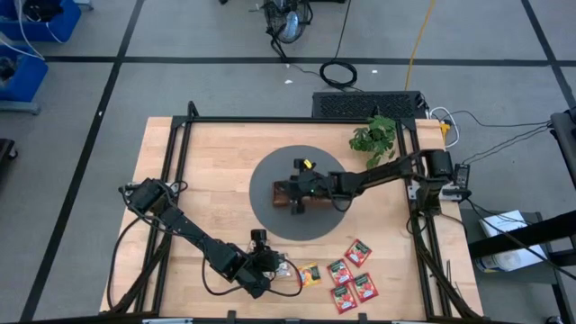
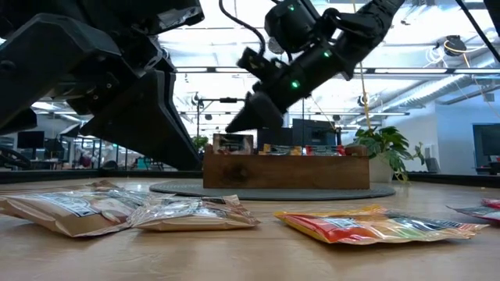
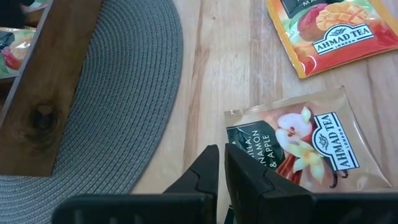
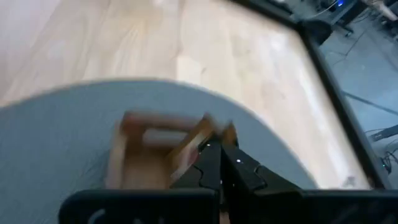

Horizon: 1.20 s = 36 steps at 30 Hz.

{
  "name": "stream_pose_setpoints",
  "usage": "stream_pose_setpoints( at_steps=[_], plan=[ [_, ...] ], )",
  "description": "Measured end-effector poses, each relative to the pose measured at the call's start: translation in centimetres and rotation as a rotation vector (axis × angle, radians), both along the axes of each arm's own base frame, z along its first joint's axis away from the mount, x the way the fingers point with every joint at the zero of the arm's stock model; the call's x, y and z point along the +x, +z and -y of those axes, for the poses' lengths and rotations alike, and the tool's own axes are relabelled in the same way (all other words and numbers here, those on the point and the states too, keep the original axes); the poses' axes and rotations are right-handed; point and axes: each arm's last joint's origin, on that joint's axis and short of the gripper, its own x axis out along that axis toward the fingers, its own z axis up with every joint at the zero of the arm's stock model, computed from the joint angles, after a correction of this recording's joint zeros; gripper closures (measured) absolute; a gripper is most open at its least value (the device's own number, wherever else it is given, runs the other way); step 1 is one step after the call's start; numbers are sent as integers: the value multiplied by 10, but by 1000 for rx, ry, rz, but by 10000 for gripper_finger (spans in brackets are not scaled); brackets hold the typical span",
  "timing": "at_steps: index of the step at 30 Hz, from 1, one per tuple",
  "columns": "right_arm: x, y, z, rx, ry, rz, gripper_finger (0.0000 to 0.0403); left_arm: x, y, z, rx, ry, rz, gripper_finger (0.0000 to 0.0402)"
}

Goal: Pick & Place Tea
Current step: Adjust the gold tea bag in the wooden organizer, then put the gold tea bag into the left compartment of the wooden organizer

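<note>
Two cream tea sachets (image 2: 117, 211) lie flat near the table's near edge, one with dark green print (image 3: 292, 149). My left gripper (image 3: 222, 163) is shut, its tips over that sachet's edge. An orange-yellow sachet (image 3: 329, 31) lies beside it, and several red sachets (image 1: 351, 274) lie to the right. My right gripper (image 2: 234, 125) is shut and slants down over the left end of the wooden tray (image 2: 289, 172). A sachet (image 2: 233, 143) stands there, its top above the rim. My left gripper hangs over the printed cream sachet's edge (image 3: 239, 140) from above; its own fingers hide whether they touch it, and the sachet lies flat on the table. My right gripper's tips are just above the standing sachet's top edge (image 2: 233, 137); I cannot tell whether they touch.
The tray sits on a round grey mat (image 1: 270, 220) at the table's middle. A potted plant (image 1: 373, 135) stands at the far right. A black frame (image 1: 171, 153) rims the table. Bare wood lies left of the mat.
</note>
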Motion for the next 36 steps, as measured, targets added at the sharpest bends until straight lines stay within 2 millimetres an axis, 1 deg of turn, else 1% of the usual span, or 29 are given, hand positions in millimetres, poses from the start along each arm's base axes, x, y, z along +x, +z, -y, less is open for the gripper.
stream_pose_setpoints(
  at_steps=[3,7,11,16,18,20,22,24,26,28,31,33,34,36],
  plan=[
    [4,7,7,3,-19,18,403,0,0,0,-2,0,0,366],
    [4,9,19,6,-48,9,403,-2,0,3,0,-8,-3,366],
    [3,8,27,7,-68,4,403,-4,0,6,3,-22,-5,366],
    [4,9,29,-18,-59,4,403,-5,0,6,11,-28,-10,366],
    [4,9,26,-39,-40,0,403,-5,-1,5,33,-21,-11,366],
    [3,12,22,-55,-26,-6,403,-7,-1,4,74,1,-6,366],
    [0,19,15,-68,-24,-10,403,-11,-2,3,106,30,-9,366],
    [-7,34,6,-92,-18,-21,403,-15,-3,3,118,54,-19,366],
    [-18,53,-4,-100,-15,-19,403,-19,-4,4,128,66,-25,366],
    [-30,72,-16,-56,5,-5,403,-23,-4,8,134,60,-24,366],
    [-47,92,-37,92,95,24,403,-27,1,13,129,39,-13,366],
    [-56,95,-51,225,162,31,403,-29,6,16,87,47,5,366],
    [-61,92,-57,291,198,21,403,-29,8,17,55,49,3,366],
    [-66,81,-71,392,277,-6,402,-30,9,21,-41,32,-21,366]
  ],
)
